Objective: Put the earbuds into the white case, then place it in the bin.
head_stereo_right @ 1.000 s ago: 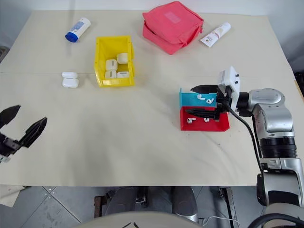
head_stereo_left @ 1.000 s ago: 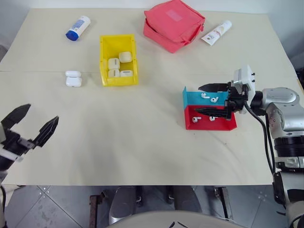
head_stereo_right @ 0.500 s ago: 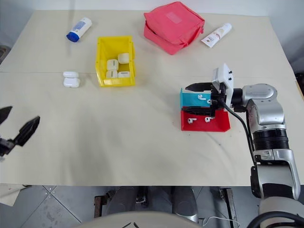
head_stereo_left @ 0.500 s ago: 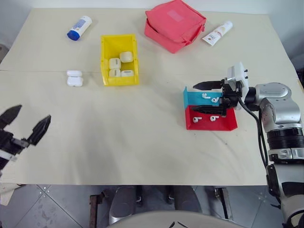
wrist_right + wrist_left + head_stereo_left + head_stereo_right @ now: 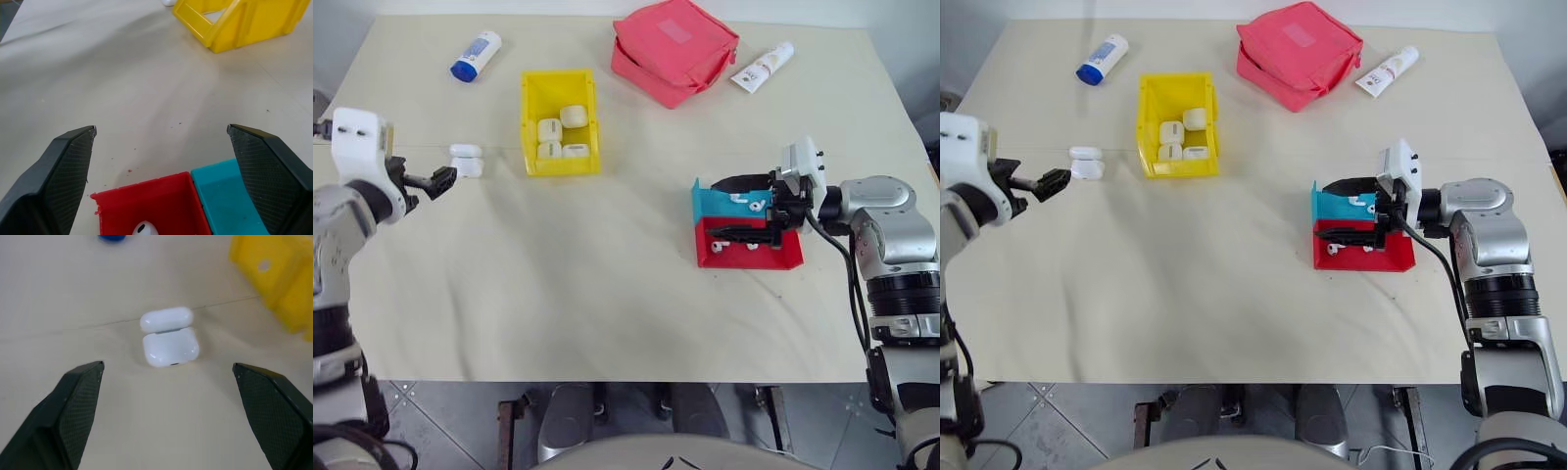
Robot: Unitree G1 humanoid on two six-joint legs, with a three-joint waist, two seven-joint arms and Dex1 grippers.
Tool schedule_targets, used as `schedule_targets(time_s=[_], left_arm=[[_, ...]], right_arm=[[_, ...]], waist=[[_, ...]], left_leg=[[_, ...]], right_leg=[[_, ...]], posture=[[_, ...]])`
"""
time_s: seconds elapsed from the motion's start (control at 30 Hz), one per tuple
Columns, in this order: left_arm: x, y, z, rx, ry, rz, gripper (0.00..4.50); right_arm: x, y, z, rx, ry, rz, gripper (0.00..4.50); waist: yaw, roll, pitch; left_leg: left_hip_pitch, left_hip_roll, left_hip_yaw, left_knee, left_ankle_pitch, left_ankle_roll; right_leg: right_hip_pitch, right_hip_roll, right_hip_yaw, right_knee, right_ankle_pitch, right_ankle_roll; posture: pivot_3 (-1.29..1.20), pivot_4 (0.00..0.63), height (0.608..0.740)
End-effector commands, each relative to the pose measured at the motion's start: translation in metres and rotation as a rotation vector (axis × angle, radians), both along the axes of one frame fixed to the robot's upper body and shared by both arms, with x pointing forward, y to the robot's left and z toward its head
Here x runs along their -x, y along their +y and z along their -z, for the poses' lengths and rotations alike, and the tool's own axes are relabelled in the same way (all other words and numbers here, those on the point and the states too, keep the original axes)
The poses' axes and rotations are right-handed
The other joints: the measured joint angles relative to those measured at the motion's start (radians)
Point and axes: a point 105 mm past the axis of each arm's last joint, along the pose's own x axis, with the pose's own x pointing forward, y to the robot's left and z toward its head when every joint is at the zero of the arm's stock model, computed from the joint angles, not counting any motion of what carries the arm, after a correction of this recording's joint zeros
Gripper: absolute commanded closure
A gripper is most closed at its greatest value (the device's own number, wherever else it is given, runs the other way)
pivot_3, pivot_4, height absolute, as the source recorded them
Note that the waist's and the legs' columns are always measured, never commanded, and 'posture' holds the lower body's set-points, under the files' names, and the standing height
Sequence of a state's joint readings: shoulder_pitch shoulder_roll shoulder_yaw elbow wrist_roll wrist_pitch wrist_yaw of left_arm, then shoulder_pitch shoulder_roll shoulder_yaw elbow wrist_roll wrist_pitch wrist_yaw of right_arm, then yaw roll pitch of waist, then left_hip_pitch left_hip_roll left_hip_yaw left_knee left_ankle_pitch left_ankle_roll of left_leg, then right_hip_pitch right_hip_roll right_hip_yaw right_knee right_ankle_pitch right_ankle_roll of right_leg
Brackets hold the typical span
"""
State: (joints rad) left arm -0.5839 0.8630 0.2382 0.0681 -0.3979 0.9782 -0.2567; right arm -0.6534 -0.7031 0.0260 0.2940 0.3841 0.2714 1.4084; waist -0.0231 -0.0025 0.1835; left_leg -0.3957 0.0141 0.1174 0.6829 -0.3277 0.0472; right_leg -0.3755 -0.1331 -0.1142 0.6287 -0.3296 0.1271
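A broad table (image 5: 607, 294) covered in pale cream sheeting spans the scene, with grey floor tiles (image 5: 440, 421) showing past its near edge. At the far side lies a pink fabric pouch (image 5: 674, 49), the biggest item on the surface. Left of it stands the bin (image 5: 558, 122), bright yellow and open-topped, with four small white cases inside. On the right sits a blue-and-red tray (image 5: 744, 230), its two compartments holding the earbuds (image 5: 751, 206), tiny white stemmed pieces. A blue-capped white bottle (image 5: 475, 56) rests at the far left, and a white tube (image 5: 762, 66) lies to the right of the pouch. The white case (image 5: 169, 337), glossy and rounded, lies on the sheet just left of the bin with its hinged lid swung back. The left gripper (image 5: 168, 377) faces the case from nearby, its black fingers spread wide with nothing between them, not touching it. The right gripper (image 5: 744, 208) hangs over the tray, its fingers likewise wide apart, one above the blue compartment and one above the red.
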Motion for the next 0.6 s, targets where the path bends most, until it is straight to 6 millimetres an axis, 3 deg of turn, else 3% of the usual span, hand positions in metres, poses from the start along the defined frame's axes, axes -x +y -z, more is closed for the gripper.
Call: schedule_targets(time_s=[0.03, 0.3, 0.6], left_arm=[[-0.015, 0.004, -0.006, -0.018, 0.03, -0.051, 0.03], [-0.051, -0.012, 0.001, 0.038, 0.075, -0.073, 0.03], [-0.061, -0.017, 0.011, 0.092, 0.13, -0.109, 0.03]], right_arm=[[0.003, -0.003, -0.011, -0.005, -0.039, -0.006, 0.0], [0.003, -0.004, -0.011, 0.002, -0.035, -0.008, 0.0], [0.003, -0.008, -0.008, 0.016, -0.023, 0.002, 0.0]], waist=[[0.001, 0.0, 0.0], [0.001, -0.001, 0.0], [-0.001, -0.001, 0.0]], left_leg=[[0.0, 0.0, 0.0, 0.0, 0.0, 0.0], [-0.001, 0.0, 0.0, 0.001, 0.0, 0.0], [-0.001, 0.0, 0.0, 0.001, 0.0, 0.0]], right_leg=[[0.0, 0.0, 0.0, 0.0, 0.0, 0.0], [-0.001, 0.001, -0.001, 0.0, 0.0, 0.0], [-0.001, 0.001, -0.002, 0.0, 0.0, 0.0]], posture=[[0.0, 0.15, 0.74], [0.0, 0.15, 0.74], [0.0, 0.15, 0.74]])
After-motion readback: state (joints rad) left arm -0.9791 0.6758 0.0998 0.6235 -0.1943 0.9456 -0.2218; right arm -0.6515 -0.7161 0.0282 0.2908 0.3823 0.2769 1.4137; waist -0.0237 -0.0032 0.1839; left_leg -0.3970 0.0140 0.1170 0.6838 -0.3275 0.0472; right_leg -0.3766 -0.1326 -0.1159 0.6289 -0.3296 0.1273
